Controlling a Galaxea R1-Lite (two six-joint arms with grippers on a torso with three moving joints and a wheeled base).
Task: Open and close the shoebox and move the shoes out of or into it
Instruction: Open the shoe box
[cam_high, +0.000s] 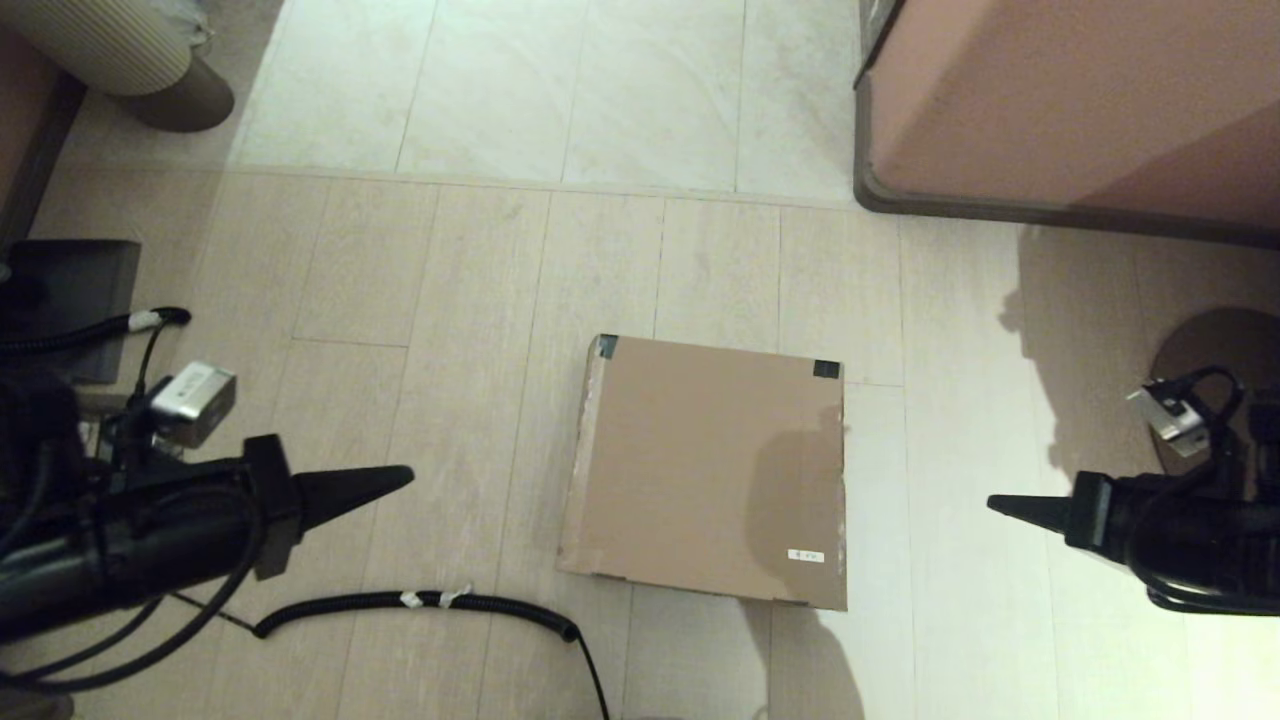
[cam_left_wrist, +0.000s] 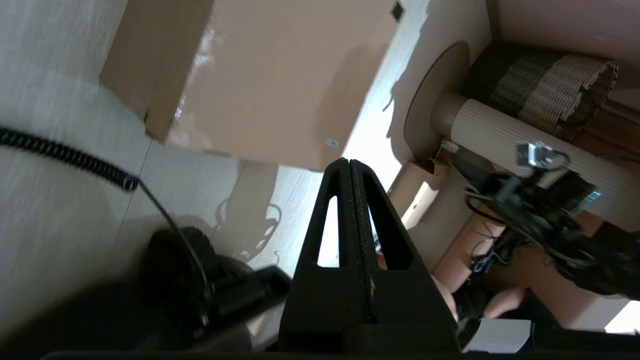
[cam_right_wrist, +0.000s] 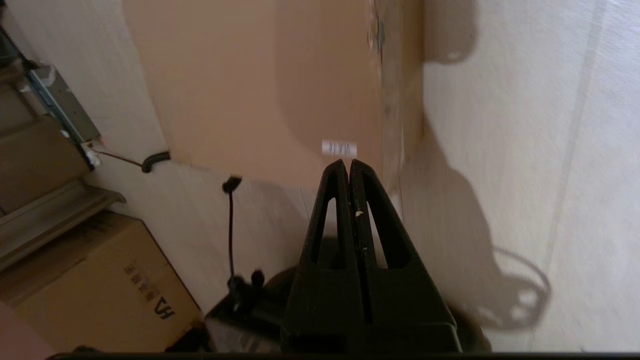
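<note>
Opening the lid looks like the step in hand, since the shoebox (cam_high: 705, 472) lies closed and flat on the floor between the two arms, and no shoes are visible. Nearest the robot, a coiled black cable (cam_high: 420, 602) trails across the floor just beside the box's near left corner; it should stay clear of any sweep.

The left gripper (cam_high: 400, 477) hangs off the box's left side, its fingers pressed together and empty. The right gripper (cam_high: 995, 503) hangs off the right side, also closed on nothing. Neither touches the cardboard.

The white sticker (cam_high: 806, 555) sits near the front right corner, and the black tape (cam_high: 826, 369) marks the far corners, so the hinge is probably along the far edge. A good lift would part one gripper's fingers, catch the near lip, and swing it up and away while the other arm steadies the base. The pinkish-brown furniture block (cam_high: 1070, 100) stands well beyond.
</note>
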